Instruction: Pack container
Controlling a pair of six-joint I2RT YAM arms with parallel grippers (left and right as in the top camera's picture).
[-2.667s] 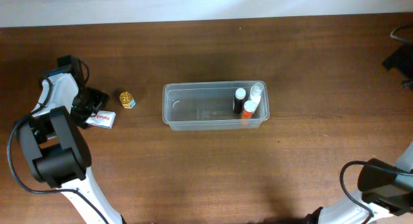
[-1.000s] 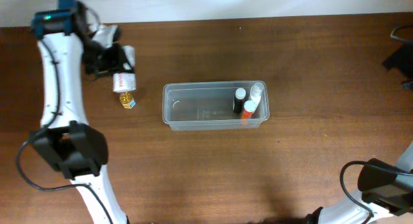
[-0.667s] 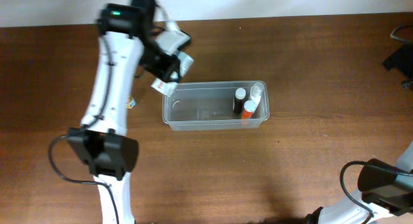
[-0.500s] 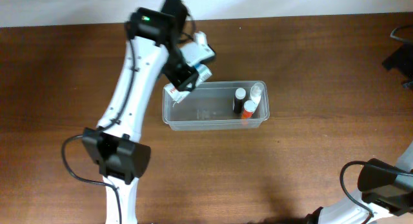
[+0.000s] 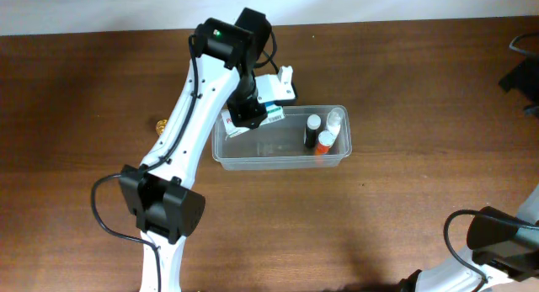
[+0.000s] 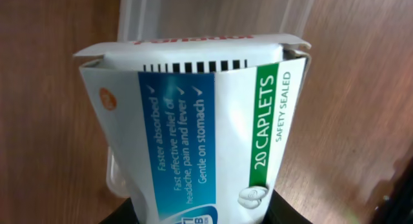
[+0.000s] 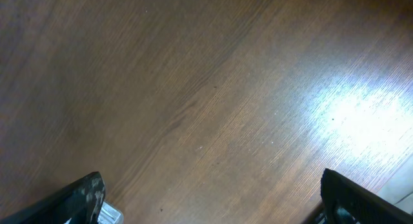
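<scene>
The container (image 5: 278, 153) is a clear rectangular tub in the middle of the wooden table. Three small bottles (image 5: 324, 132) stand at its right end. My left gripper (image 5: 250, 115) is shut on a white caplet box (image 5: 274, 115) with blue and green print, held over the tub's left end. In the left wrist view the box (image 6: 200, 133) fills the frame between my dark fingers (image 6: 119, 214), with the tub's rim (image 6: 213, 8) behind it. My right gripper (image 7: 216, 204) is open above bare wood, nothing between its fingers.
A small gold-capped item (image 5: 160, 124) lies on the table left of the tub, partly hidden by my left arm. A black object (image 5: 522, 69) sits at the right edge. My right arm's base (image 5: 497, 237) is at the lower right corner.
My left arm has swung from the table's left side to the right, carrying the box to above the tub's left end. The right gripper has not moved.
</scene>
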